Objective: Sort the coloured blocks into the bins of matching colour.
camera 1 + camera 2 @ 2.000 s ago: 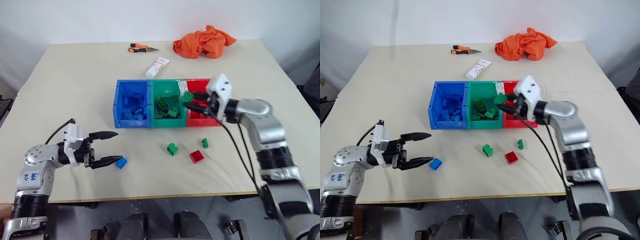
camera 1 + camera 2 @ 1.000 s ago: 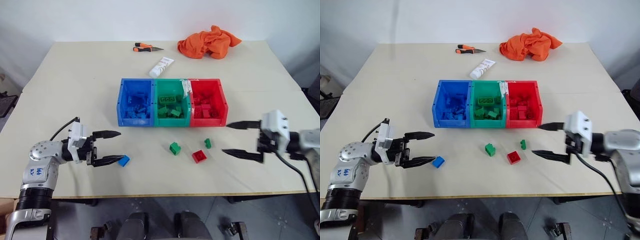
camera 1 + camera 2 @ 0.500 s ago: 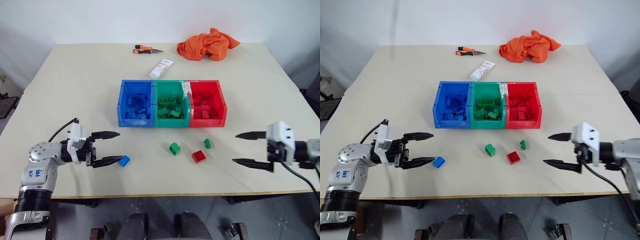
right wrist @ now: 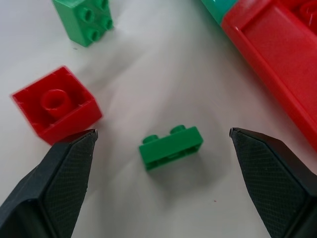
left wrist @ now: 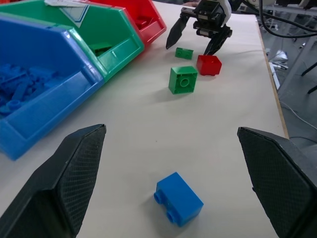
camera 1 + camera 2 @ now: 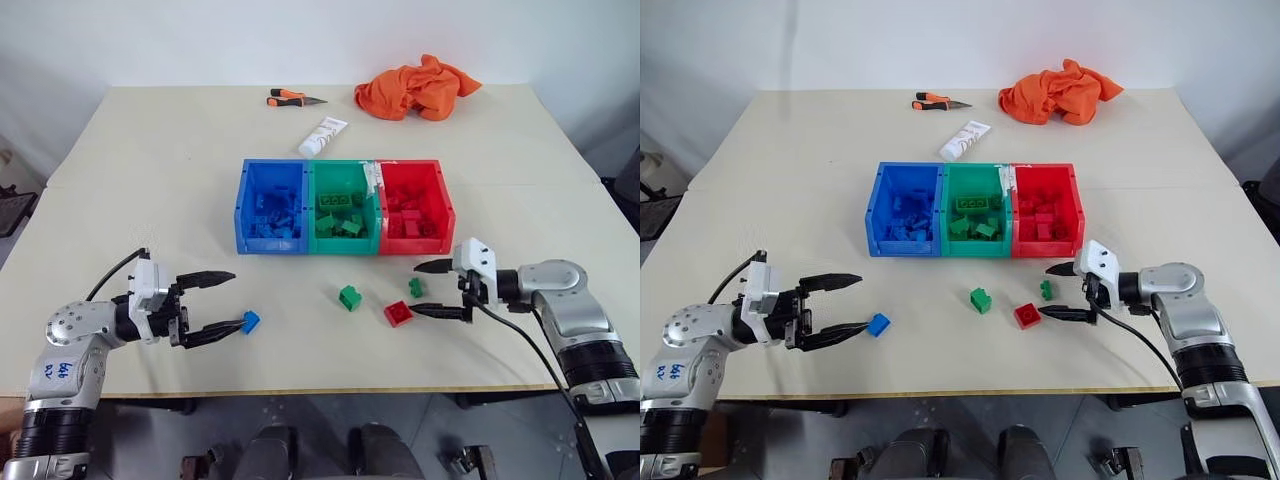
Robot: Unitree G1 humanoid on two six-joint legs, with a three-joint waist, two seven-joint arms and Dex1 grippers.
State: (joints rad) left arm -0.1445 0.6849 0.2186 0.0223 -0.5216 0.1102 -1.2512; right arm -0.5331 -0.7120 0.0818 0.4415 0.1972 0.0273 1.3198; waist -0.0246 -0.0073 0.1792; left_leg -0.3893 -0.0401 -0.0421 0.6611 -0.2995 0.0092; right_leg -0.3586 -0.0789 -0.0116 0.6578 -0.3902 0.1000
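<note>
Three joined bins stand mid-table: blue (image 6: pixel 270 247), green (image 6: pixel 343 248) and red (image 6: pixel 415 247), each holding blocks of its own colour. Loose on the table in front lie a blue block (image 6: pixel 250 321), a square green block (image 6: pixel 349 297), a red block (image 6: pixel 398 313) and a small flat green block (image 6: pixel 415 287). My right gripper (image 6: pixel 415 289) is open and low, its fingers on either side of the small green block (image 4: pixel 171 148) without touching it, the red block (image 4: pixel 56 110) close by one finger. My left gripper (image 6: pixel 234 300) is open, with the blue block (image 5: pixel 178 199) just off its fingertips.
At the back of the table lie an orange cloth (image 6: pixel 415 85), orange-handled pliers (image 6: pixel 288 98) and a white tube (image 6: pixel 321 135). The table's front edge (image 6: pixel 330 388) runs close below both grippers.
My right gripper has swung in from the table's right side, leftward and down, to straddle the small green block. The left gripper has stayed by the blue block.
</note>
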